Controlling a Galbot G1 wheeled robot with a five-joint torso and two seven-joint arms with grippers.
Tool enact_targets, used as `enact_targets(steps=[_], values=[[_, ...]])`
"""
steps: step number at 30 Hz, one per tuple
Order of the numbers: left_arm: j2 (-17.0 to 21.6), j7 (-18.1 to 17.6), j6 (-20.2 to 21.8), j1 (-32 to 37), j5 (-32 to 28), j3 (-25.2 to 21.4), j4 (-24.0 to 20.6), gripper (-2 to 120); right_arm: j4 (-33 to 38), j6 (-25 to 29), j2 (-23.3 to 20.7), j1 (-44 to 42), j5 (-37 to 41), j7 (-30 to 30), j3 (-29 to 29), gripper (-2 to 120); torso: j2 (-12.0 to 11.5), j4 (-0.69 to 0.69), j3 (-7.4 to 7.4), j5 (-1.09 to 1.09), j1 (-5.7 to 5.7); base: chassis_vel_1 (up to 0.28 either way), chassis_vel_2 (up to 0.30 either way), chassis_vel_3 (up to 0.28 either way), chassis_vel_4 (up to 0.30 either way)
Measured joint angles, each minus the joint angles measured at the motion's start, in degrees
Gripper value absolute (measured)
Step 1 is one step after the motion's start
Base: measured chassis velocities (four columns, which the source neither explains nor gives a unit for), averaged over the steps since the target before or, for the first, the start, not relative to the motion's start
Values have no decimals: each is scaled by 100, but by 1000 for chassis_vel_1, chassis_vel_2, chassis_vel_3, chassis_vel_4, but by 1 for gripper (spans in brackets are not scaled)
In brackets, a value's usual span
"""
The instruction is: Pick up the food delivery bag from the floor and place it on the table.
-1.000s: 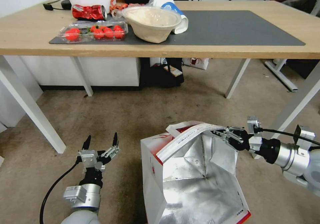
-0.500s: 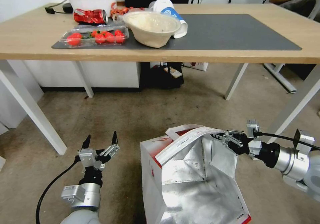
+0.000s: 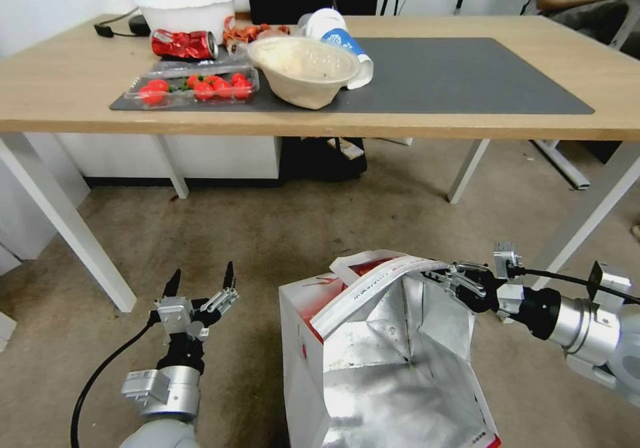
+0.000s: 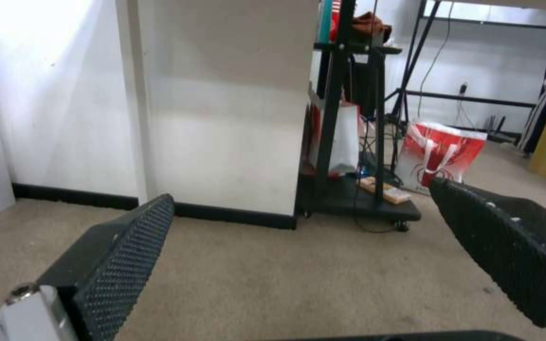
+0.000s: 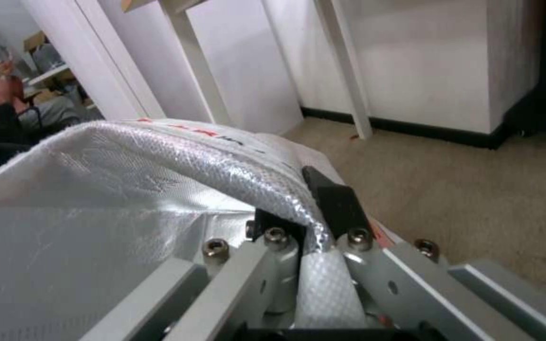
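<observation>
Bag: the food delivery bag (image 3: 373, 361) is boxy, red and white outside, with crinkled silver foil lining; its mouth gapes toward the head camera and nothing is visible inside. It is in front of the table, right of centre; whether its base is just clear of the floor (image 3: 267, 235) I cannot tell.

Handle: a white woven strap (image 3: 373, 281) arches over the bag's open top. In the right wrist view the strap (image 5: 178, 166) shows a fine mesh weave with red print.

Right gripper: the right gripper (image 3: 443, 276) reaches in from the right at the bag's upper far corner. Its black fingers (image 5: 333, 201) are pinched together on the strap, fabric bunched between them.

Left gripper: the left gripper (image 3: 200, 285) hovers low over the carpet, left of the bag and apart from it. Its jaws are spread wide and hold nothing; the pads (image 4: 121, 251) are black and dimpled.

Floor: dull brownish-grey carpet, short pile, faint stains.

Table: the table (image 3: 67, 88) has a light-wood top, white metal legs and a dark grey mat (image 3: 467, 75).

On the table, left half: a clear plastic tray (image 3: 193, 88) with red tomatoes, a beige lidded bowl (image 3: 303, 68), a crushed red can (image 3: 183, 43), a white tub (image 3: 187, 8), and a white cup (image 3: 340, 35) with blue print lying on its side.
</observation>
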Motion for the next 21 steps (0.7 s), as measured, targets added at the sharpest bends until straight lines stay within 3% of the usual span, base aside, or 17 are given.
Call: enact_targets(steps=[21], values=[[-26, -8, -9, -6, 54, 13, 0, 100, -56, 8, -38, 41, -19, -36, 5, 0, 501, 0, 389, 0, 112, 0, 0, 0, 0]])
